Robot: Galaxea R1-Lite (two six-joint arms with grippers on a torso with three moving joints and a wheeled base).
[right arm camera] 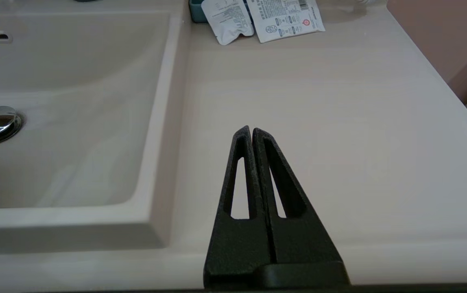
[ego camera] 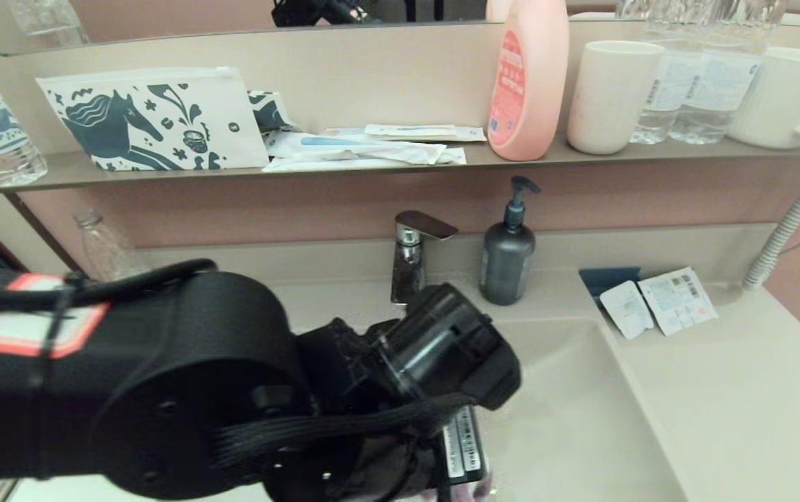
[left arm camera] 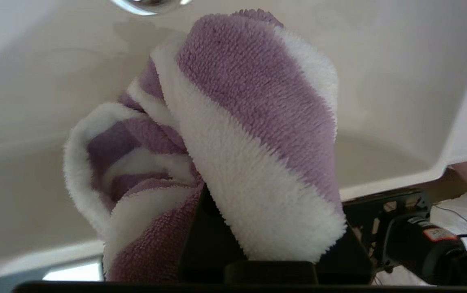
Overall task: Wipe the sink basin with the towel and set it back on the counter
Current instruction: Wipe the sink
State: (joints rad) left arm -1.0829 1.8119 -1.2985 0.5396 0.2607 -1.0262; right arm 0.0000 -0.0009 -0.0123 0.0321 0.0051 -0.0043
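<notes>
Towel point(left arm camera: 233, 138), purple and white striped, is bunched and pinched in the left claw point(left arm camera: 258, 260) inside the sink basin point(left arm camera: 380, 101), just beside the chrome drain plug point(left arm camera: 148, 5). The right claw point(right arm camera: 252, 131) hangs over the desk point(right arm camera: 339, 122), fingers pressed together. Two printed sachets point(right arm camera: 258, 18) lie on the desk; their writing is unreadable.

Shelf point(ego camera: 58, 174): horse-print pouch point(ego camera: 156, 118), sachets point(ego camera: 365, 148), pink bottle point(ego camera: 529, 77), cup point(ego camera: 612, 94), mug point(ego camera: 787, 97), water bottles point(ego camera: 700, 77). Below: faucet point(ego camera: 410, 258), grey soap pump point(ego camera: 508, 251), two packets point(ego camera: 658, 303).
</notes>
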